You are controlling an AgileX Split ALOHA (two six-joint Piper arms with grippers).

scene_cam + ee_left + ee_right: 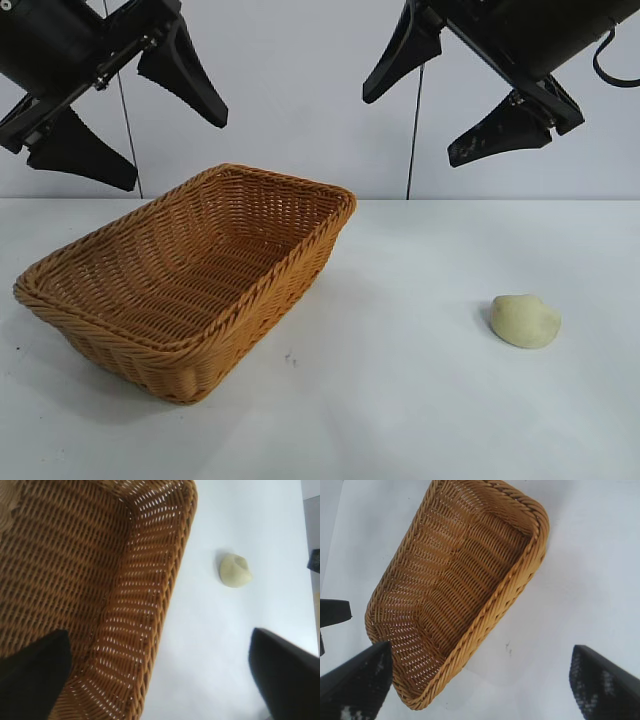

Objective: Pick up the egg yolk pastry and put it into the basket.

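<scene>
resting apart: egg yolk pastry (525, 321) | basket (262, 285) | both fingers spread

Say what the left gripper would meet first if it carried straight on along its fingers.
Probably the basket: the left gripper hangs open above it, and its wrist view looks down across the basket's side wall and rim, though exact depth is unclear.

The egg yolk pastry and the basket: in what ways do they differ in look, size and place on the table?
The egg yolk pastry is a small, smooth, pale yellow lump; the basket is large, rectangular, woven and orange-brown. The pastry is solid and rounded; the basket is open and holds nothing. In the exterior view the pastry lies at the right, the basket at the left, well apart. Both rest on the white table, and neither gripper touches them.
</scene>
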